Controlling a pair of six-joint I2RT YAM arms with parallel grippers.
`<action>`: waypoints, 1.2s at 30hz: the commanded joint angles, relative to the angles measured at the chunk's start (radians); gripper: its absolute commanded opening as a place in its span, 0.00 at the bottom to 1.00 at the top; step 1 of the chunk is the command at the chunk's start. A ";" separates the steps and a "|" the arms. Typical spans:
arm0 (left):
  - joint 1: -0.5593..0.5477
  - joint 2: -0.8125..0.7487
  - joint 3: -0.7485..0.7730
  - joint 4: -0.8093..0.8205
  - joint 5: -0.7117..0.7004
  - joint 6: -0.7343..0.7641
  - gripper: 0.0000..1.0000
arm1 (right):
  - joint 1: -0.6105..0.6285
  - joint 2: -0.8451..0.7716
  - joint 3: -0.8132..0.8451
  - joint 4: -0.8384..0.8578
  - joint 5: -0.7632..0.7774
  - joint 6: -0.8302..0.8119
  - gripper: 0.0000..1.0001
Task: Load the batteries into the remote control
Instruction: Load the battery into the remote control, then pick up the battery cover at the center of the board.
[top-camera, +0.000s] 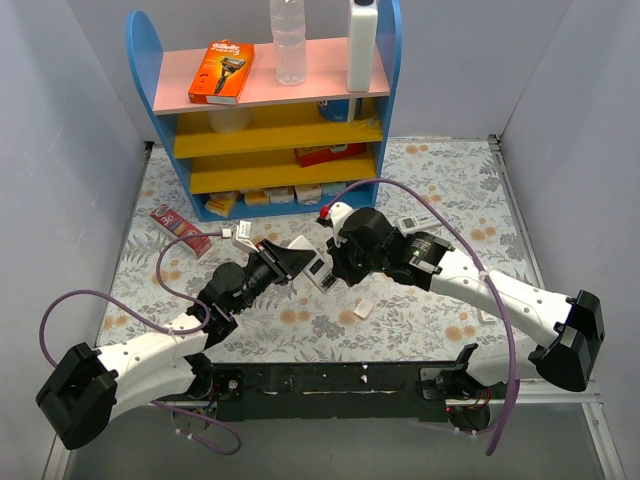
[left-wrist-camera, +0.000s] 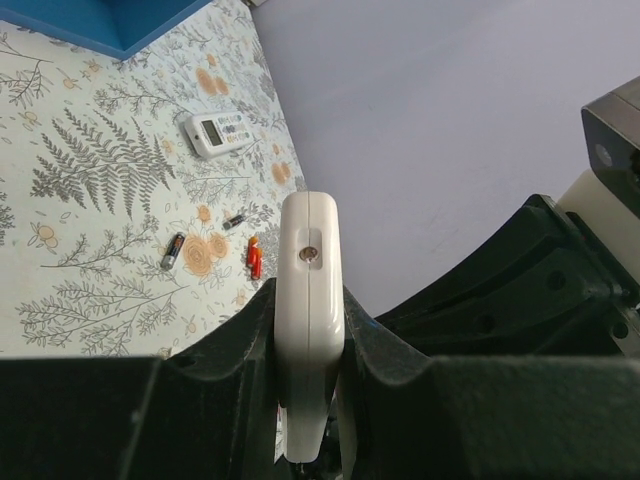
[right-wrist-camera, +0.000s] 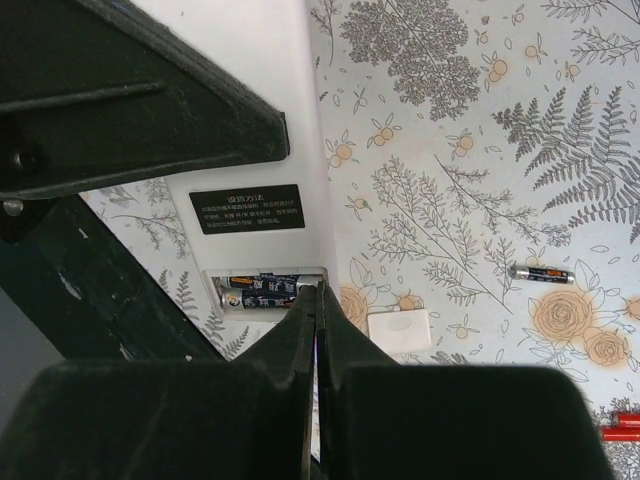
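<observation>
My left gripper (left-wrist-camera: 311, 310) is shut on the remote control (left-wrist-camera: 311, 250) and holds it edge-on above the table. In the right wrist view the remote control's white back (right-wrist-camera: 262, 120) faces the camera, with a black label and an open compartment. Two batteries (right-wrist-camera: 262, 292) lie side by side in that compartment. My right gripper (right-wrist-camera: 320, 292) is shut, with its tips at the compartment's right end against the batteries. Loose batteries lie on the mat: a dark one (left-wrist-camera: 173, 251), two red ones (left-wrist-camera: 254, 256) and a small one (left-wrist-camera: 233, 222). In the top view both grippers, left (top-camera: 300, 262) and right (top-camera: 335, 268), meet mid-table.
A small white battery cover (right-wrist-camera: 399, 332) lies on the floral mat just right of my right fingers. A longer white remote with grey buttons (left-wrist-camera: 218, 133) lies farther off. The blue shelf (top-camera: 270, 110) stands at the back, and a red box (top-camera: 180, 230) lies to its left front.
</observation>
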 joint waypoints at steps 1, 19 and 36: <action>-0.006 -0.024 0.050 0.245 0.073 -0.059 0.00 | 0.042 0.068 0.009 -0.087 0.081 0.017 0.01; -0.006 -0.042 0.044 0.104 0.009 -0.013 0.00 | 0.078 -0.033 -0.069 0.091 0.052 0.102 0.06; 0.055 -0.081 -0.039 -0.301 -0.148 -0.065 0.00 | 0.013 -0.172 -0.171 -0.041 0.084 -0.059 0.91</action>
